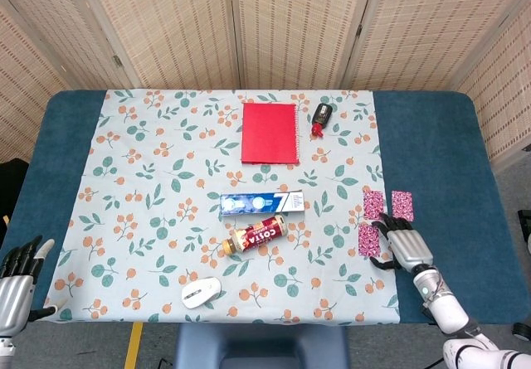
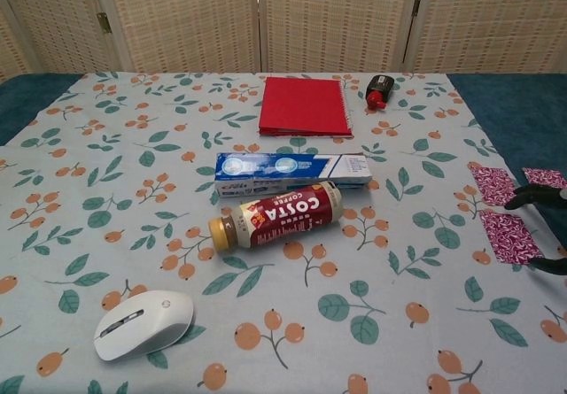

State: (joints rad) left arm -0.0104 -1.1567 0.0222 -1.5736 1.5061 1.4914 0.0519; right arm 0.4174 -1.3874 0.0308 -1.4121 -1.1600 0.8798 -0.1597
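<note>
Three pink packets (image 1: pixel 369 237) ring the right hand (image 1: pixel 403 243) — bottle (image 1: pixel 258 235), mouse (image 1: pixel 202 291) well apart.

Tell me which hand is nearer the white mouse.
Left, though narrowly. The left hand sits off the cloth's front left corner, left of the white mouse; the right hand is far to its right by the pink cards.

Red spiral notebook (image 1: pixel 270 133); small black-and-red bottle (image 1: pixel 320 118); blue-and-white toothpaste box (image 1: pixel 261 203); Costa coffee bottle (image 1: pixel 258 236); white computer mouse (image 1: pixel 202 291)
</note>
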